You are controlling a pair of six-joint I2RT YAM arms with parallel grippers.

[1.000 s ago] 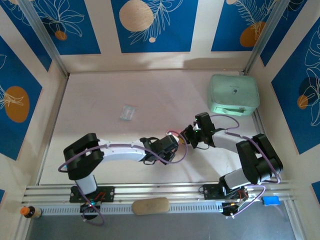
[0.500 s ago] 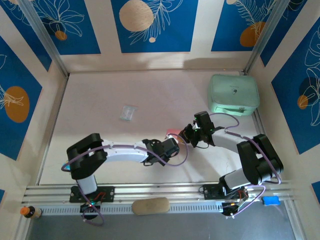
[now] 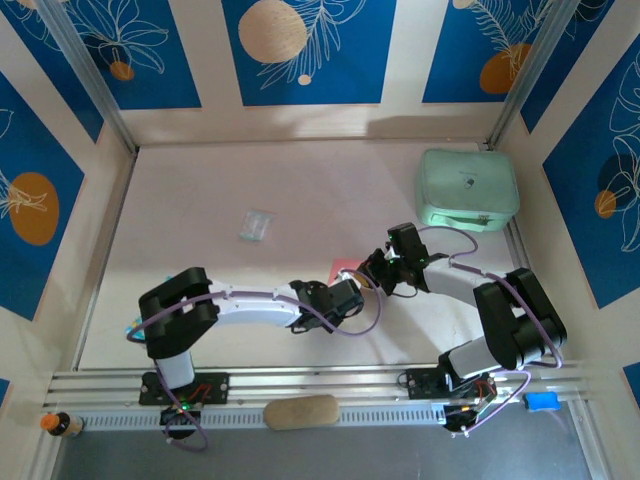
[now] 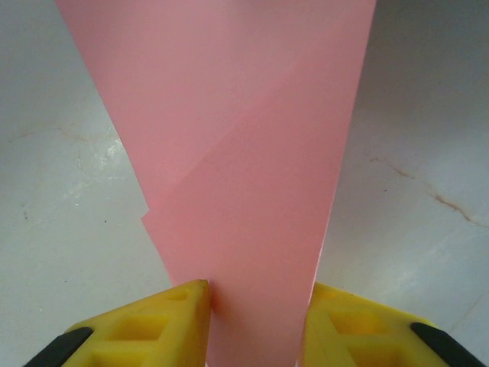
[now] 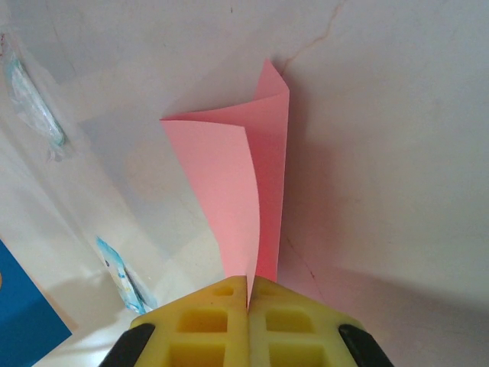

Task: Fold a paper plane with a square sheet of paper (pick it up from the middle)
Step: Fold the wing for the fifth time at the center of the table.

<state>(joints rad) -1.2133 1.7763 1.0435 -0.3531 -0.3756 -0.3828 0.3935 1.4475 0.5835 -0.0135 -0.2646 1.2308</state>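
Plain salmon-pink square sheet of paper (image 5: 252, 199); yellow end effector fingers (image 5: 206, 321); pale grey-white counter (image 5: 367, 115); blue leaf-patterned walls (image 3: 300, 60).

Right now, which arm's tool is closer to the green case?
Right. In the top view the right tool sits toward the bases and left of the mint-green case, pinching the pink paper. The left tool is further left and closer to the bases, so farther away.

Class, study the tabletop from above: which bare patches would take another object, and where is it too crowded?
Free: the far strip between the clear packet and the mint-green case; also the left side between packet and left wall. Crowded: near centre, where left pincer and right pincer meet at the pink paper.
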